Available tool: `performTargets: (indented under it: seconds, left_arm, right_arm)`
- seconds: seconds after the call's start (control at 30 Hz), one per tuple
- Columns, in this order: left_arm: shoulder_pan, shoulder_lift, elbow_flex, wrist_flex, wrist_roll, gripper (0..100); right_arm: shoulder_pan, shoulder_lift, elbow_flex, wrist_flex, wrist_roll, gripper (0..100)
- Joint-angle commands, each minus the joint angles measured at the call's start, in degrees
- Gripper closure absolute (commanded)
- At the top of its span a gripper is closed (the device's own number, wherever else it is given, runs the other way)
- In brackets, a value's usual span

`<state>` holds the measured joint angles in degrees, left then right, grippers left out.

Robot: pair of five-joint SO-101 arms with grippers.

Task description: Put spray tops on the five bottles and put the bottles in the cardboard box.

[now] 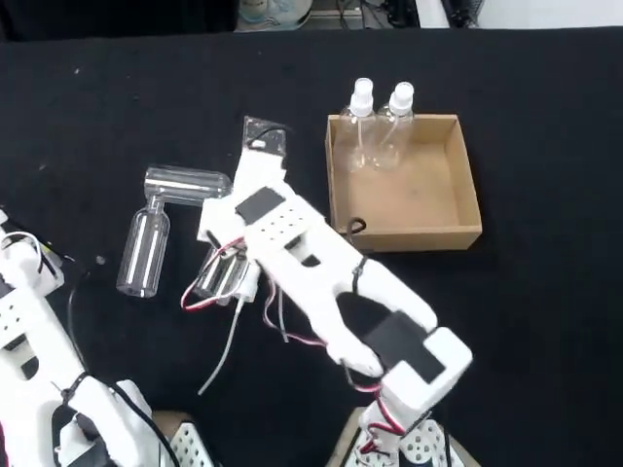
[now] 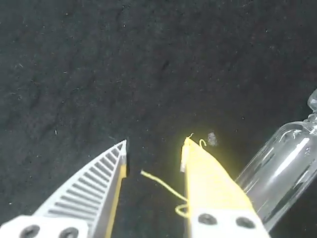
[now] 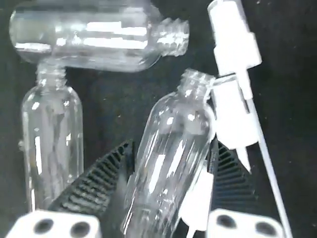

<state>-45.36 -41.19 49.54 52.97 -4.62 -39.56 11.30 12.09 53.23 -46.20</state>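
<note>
The right hand (image 3: 172, 144) is open around an uncapped bottle (image 3: 168, 168), with one black ribbed finger (image 3: 99, 183) on each side of its clear body and the threaded neck pointing away from the wrist. Two white spray tops (image 3: 233, 39) lie on the desk (image 1: 545, 321) just beside that neck, their thin tubes running back along one finger; part of one seems to sit between that finger and the bottle, though this is hard to make out. In the high view the right hand (image 1: 222, 272) is low over the middle of the desk, at the end of the arm stretched out from the near edge.

Near the uncapped bottle lie two more clear bottles without tops. The lying bottle (image 3: 89, 37) rests on its side, and the neck of the second bottle (image 3: 49, 144) touches its wall, so that they form an L shape.

The left hand (image 2: 155, 143) is released, its two fingers spread apart above bare black desk, with a clear bottle (image 2: 282, 173) lying just beside the yellow finger.

The cardboard box (image 1: 404, 236) sits well apart from the loose bottles, on the far side of the right arm. Two capped bottles (image 1: 362, 131) stand upright side by side against its far wall
</note>
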Motion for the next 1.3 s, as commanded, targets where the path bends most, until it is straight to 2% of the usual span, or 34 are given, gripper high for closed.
performTargets:
  seconds: [0.0,0.43,0.53,0.63,0.7,0.9,1.0,1.07,1.2,1.27]
  left_arm:
    - [-0.3,-0.6,-0.3,-0.6,-0.2,82]
    - [-0.4,-0.6,-0.3,-0.6,-0.2,82]
    - [-0.4,-0.6,-0.3,-0.6,-0.2,82]
    - [-0.4,-0.6,-0.3,-0.6,-0.2,82]
    - [-0.4,-0.6,-0.3,-0.6,-0.2,82]
    - [-0.4,-0.6,-0.3,-0.6,-0.2,82]
    - [-0.4,-0.6,-0.3,-0.6,-0.2,82]
    - [-0.4,-0.7,-0.3,-0.6,-0.2,82]
    - [-0.4,-0.7,-0.3,-0.6,-0.1,82]
    - [-0.4,-0.7,-0.3,-0.6,0.0,82]
  right_arm:
    - [1.1,1.1,-4.3,0.4,-0.6,78.3]
    - [0.9,11.7,-11.7,0.5,0.0,79.2]
    - [0.9,12.3,-12.8,2.9,0.4,87.1]
    - [1.0,12.4,-14.4,6.0,5.2,95.7]
    - [1.2,12.0,-15.1,8.1,8.1,97.3]
    - [1.0,11.4,-20.7,17.3,19.7,97.2]
    - [0.7,12.9,-20.7,17.8,24.9,97.2]
    - [0.1,14.9,-20.3,17.8,25.9,94.5]
    - [-2.5,19.3,-21.5,22.2,26.2,82.7]
    - [-3.4,21.0,-24.0,25.4,26.2,81.9]
